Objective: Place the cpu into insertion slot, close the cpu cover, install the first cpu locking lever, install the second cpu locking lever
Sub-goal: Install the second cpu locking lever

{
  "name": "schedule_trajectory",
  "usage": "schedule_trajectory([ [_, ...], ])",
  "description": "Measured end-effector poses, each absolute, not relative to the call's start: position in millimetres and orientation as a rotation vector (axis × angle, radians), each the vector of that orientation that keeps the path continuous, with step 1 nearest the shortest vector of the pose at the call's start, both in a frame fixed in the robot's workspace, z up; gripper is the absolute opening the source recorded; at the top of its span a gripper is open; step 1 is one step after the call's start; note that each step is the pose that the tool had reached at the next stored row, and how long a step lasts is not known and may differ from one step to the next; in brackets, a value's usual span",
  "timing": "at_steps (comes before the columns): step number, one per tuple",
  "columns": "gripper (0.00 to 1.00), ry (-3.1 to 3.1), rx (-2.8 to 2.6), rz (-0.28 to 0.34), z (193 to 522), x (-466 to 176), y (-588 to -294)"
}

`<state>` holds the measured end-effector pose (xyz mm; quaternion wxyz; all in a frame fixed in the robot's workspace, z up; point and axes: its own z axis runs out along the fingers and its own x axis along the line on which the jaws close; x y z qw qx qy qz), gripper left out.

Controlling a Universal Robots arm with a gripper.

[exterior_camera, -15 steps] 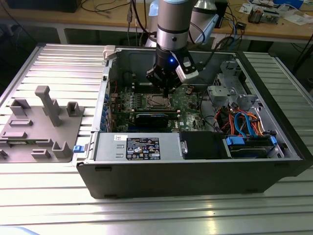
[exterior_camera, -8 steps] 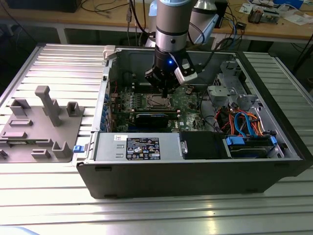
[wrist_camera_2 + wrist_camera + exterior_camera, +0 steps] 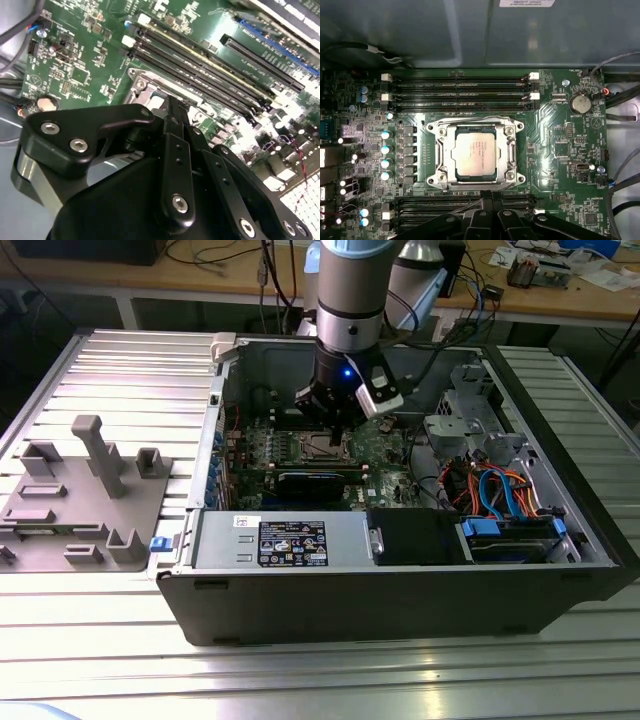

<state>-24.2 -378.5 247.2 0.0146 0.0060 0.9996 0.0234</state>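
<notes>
The cpu, a silver-grey square chip, lies flat in the insertion slot on the green board. The cpu cover, a silver frame, lies down around the chip, which shows through its window. I cannot tell how the locking levers stand. My gripper hovers just beside the slot, over the nearer memory slots, its black fingers shut together with nothing between them. In the second wrist view the gripper hides most of the slot. In the exterior view the gripper hangs inside the computer case above the slot.
Long black memory slots flank the socket on two sides. A coin battery and loose cables lie to one side. The case walls enclose the board; a drive cage with orange and blue cables sits on the exterior view's right. A grey fixture stands outside on the left.
</notes>
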Motion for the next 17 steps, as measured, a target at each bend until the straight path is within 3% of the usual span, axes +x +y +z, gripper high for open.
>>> schedule_trajectory([
  [17, 0.11, 3.111, 0.019, 0.086, 244.9, -42.2, -395.9],
])
